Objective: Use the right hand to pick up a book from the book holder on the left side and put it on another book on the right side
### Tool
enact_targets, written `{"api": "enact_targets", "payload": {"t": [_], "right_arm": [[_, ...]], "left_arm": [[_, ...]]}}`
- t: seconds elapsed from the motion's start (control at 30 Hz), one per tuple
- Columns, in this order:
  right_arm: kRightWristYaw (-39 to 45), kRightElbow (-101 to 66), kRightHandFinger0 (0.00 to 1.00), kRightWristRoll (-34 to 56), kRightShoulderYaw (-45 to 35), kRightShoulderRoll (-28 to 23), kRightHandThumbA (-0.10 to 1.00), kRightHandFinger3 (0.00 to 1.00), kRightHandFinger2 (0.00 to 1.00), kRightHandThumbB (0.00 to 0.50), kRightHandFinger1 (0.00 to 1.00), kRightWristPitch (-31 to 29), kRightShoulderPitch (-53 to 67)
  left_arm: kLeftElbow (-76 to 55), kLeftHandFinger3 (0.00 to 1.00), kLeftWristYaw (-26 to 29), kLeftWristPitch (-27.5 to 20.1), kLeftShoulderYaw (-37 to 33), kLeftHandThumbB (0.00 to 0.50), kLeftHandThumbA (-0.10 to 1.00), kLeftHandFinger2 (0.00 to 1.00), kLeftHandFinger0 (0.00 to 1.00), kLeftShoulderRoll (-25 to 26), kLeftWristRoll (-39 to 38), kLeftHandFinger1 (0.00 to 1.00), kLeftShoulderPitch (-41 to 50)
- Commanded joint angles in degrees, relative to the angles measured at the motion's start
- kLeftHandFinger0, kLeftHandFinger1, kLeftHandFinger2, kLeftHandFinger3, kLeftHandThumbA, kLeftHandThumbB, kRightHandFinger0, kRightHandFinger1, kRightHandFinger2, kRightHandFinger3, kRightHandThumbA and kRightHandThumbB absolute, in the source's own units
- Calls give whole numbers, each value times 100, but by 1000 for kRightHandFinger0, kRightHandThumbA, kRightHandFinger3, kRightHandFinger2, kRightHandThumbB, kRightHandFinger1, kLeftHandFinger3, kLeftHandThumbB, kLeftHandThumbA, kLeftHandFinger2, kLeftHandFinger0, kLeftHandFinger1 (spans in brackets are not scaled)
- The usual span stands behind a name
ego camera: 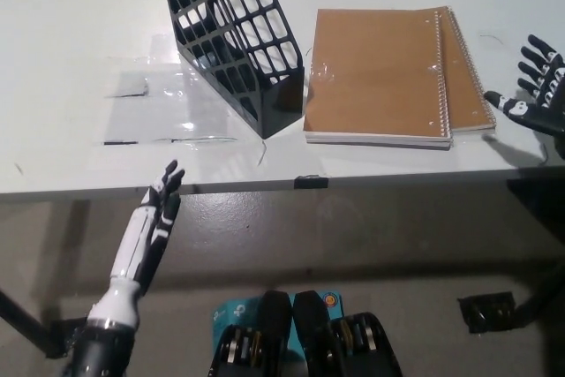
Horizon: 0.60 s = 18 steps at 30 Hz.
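The white table (79, 24) occupies the upper part of the head view, and its front edge runs across the middle of the picture. On it, left of centre, the black lattice book holder (237, 37) is seen tilted, its open top leaning toward the far left; no book can be made out through its lattice. Just to the right of the holder, two brown spiral-bound books are stacked: the top book (375, 72) lies flat on the lower book (472, 81), which shows only as a strip along the right side. The top book is judged to be light, thin and somewhat flexible, with a smooth cover that may slip; it is best pinched along the long edge opposite the wire spiral, and the spiral itself is best avoided, since fingers may snag there. The right hand (534, 90) is held at the right edge of the picture, near the stack but not touching it, fingers spread and nothing held. The left hand (150, 231) is moving up at lower left, its tips now over the table edge, fingers extended and close together, likewise empty.
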Motion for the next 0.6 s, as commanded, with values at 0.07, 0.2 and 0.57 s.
{"api": "enact_targets", "payload": {"t": [0.07, 0.2, 0.57], "right_arm": [[67, -6492, 1000, 795, 149, -271, 806, 1000, 1000, 475, 1000, -113, -472], [245, -6091, 1000, 472, 408, -20, 862, 1000, 1000, 481, 1000, -191, 13], [-63, -2613, 1000, -1063, 1111, 773, 910, 1000, 1000, 305, 1000, -1693, 1296]], "left_arm": [[-97, 1000, -17, 33, 261, 118, 1000, 1000, 1000, 366, -231, 1000, -1313], [-21, 1000, -44, -23, 261, 126, 1000, 1000, 1000, 362, -248, 1000, -1344], [-205, 1000, -121, -31, 105, 150, 1000, 1000, 1000, 327, -181, 1000, -752]]}}
